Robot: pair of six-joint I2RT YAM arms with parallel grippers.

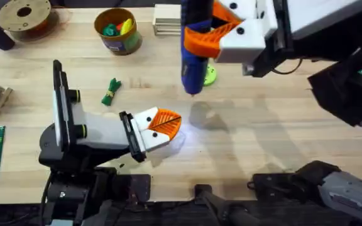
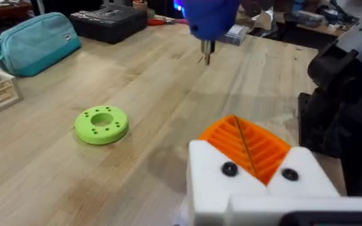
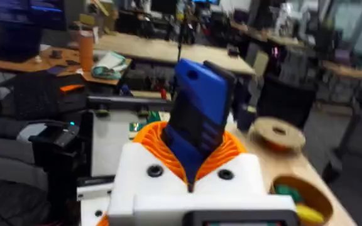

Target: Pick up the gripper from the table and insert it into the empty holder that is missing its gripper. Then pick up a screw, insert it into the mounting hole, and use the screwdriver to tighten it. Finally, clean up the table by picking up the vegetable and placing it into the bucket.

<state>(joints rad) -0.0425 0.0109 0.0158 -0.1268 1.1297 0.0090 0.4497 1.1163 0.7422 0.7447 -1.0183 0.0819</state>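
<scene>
The vegetable (image 1: 110,91) lies on the table (image 1: 263,132), left of centre, with the bucket (image 1: 117,31) beyond it. The left claw (image 1: 162,129) rests low on the table, its orange pads pressed together and clenched on nothing. To the right, the raised right claw (image 1: 222,31) grasps the blue screwdriver (image 1: 195,59), tip pointing down

text: nothing is reading clearly | bucket (image 1: 118,31) label band: showing no legible words | teal pouch (image 2: 35,43) tag: staying too small to make out
</scene>
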